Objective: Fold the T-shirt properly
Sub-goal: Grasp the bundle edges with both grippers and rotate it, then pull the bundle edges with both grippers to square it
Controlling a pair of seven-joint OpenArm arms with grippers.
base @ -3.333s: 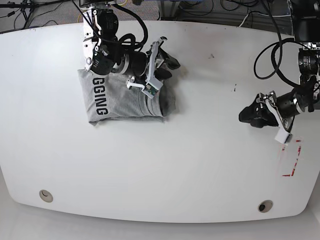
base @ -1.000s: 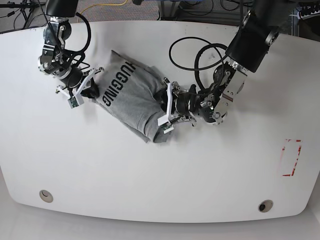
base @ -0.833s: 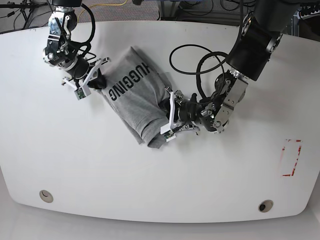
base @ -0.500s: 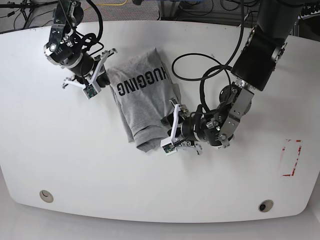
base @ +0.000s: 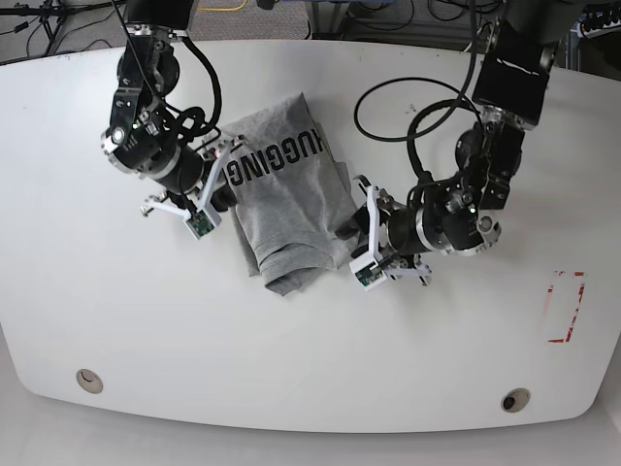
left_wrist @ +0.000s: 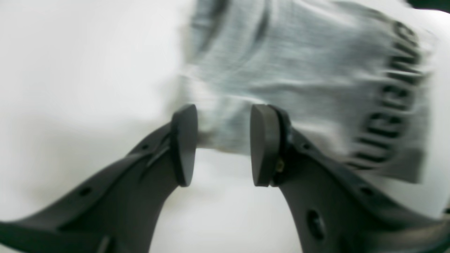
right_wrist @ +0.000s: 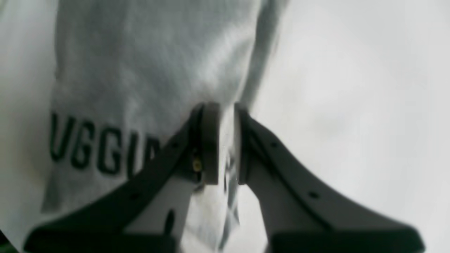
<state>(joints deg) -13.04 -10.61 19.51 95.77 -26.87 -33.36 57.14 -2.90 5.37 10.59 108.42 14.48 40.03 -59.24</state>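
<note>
A: Where's the shirt?

B: Grey one with black letters, lying folded and skewed on the white table, upper middle of the base view, between the two arms. Lettered end points toward the top, and a rumpled edge sits at the bottom.

A: Right claw?

B: Nearly closed. Its wrist view shows only a thin gap between the fingers, with grey cloth in that gap, but it is above the shirt near the lettering, not holding it. In the base view it sits at the shirt's left edge.

A: Left claw?

B: Fingers stand about half apart. Shirt edge lies right at the tips and a bit of cloth shows between them, but the picture is blurred, so I can't tell whether the pads touch it. Doesn't look clamped. In the base view it sits at the shirt's lower right corner.

A: Anything else on the table?

B: Red tape mark far to one side, well apart from the shirt. Two round holes near the front edge.
</note>
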